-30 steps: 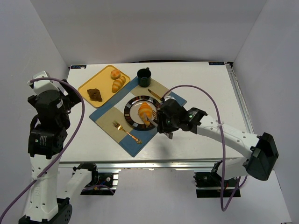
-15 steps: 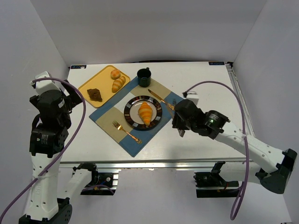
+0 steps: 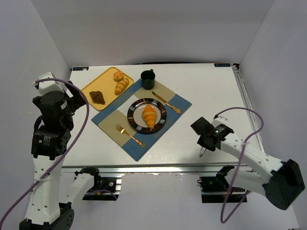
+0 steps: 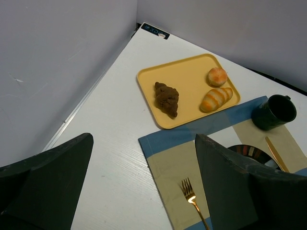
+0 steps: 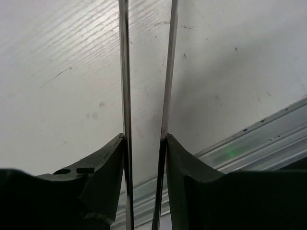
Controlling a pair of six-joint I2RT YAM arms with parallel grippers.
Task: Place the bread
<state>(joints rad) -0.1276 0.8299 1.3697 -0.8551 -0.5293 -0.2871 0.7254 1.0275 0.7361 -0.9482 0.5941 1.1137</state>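
In the top view, the bread (image 3: pixel 150 116) lies in the middle of the plate (image 3: pixel 132 114). It is a golden-orange croissant, ridged across its width, with one tapered tip pointing to the plate's far rim and the other to its near rim. The right gripper (image 3: pixel 202 149) is well to the right of the plate and nearer the table's front edge, low over the bare table (image 3: pixel 211 86). The left gripper (image 3: pixel 72 99) is well to the left of the plate, clear of it.

In the left wrist view, the left gripper (image 4: pixel 144 139) is spread wide and holds nothing. Only a sliver of the plate (image 4: pixel 249 151) shows at the right, and the croissant is hidden behind the right finger.

In the right wrist view, the right gripper (image 5: pixel 146 72) holds metal tongs, their thin arms (image 5: pixel 124 72) parted by a narrow gap. Bare tabletop shows through the gap and the tongs hold nothing. The plate is out of this view.
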